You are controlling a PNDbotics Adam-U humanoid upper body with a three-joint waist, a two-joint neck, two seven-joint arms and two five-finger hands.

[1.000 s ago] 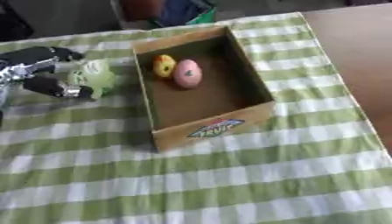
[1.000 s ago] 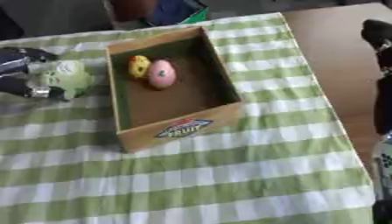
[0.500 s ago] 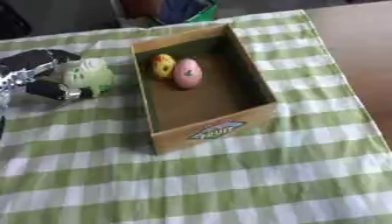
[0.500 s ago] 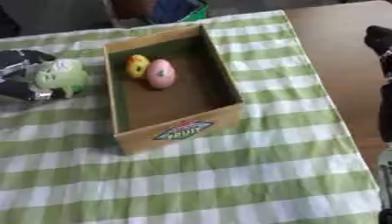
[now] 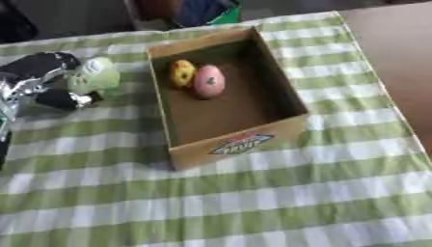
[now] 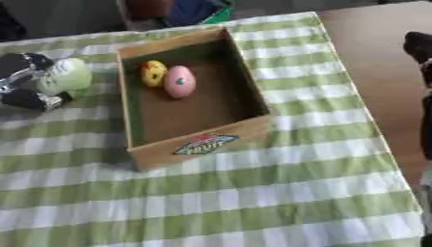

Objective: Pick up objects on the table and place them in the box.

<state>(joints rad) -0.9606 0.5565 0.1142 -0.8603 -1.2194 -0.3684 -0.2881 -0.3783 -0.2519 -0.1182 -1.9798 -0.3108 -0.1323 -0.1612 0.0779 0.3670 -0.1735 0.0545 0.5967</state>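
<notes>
Pale green object (image 6: 66, 76) sits on the checked cloth (image 5: 253, 202), left of the box (image 5: 245, 140) and near its left wall. Left hand (image 5: 38, 79) has fingers and thumb curled round it. Box holds a yellow item (image 5: 182, 72) and a pink egg shape (image 5: 209, 82) touching at the far end; the near floor is bare. Right hand (image 6: 419, 48) shows at the right edge; its fingers cannot be told. Wide open cloth lies in front of the box.

Green-and-white checked tablecloth (image 5: 253, 202) covering most of a brown wooden table (image 5: 397, 58), bare along its right side. Beyond the far edge, dark surroundings with indistinct blue and green items (image 5: 202, 9).
</notes>
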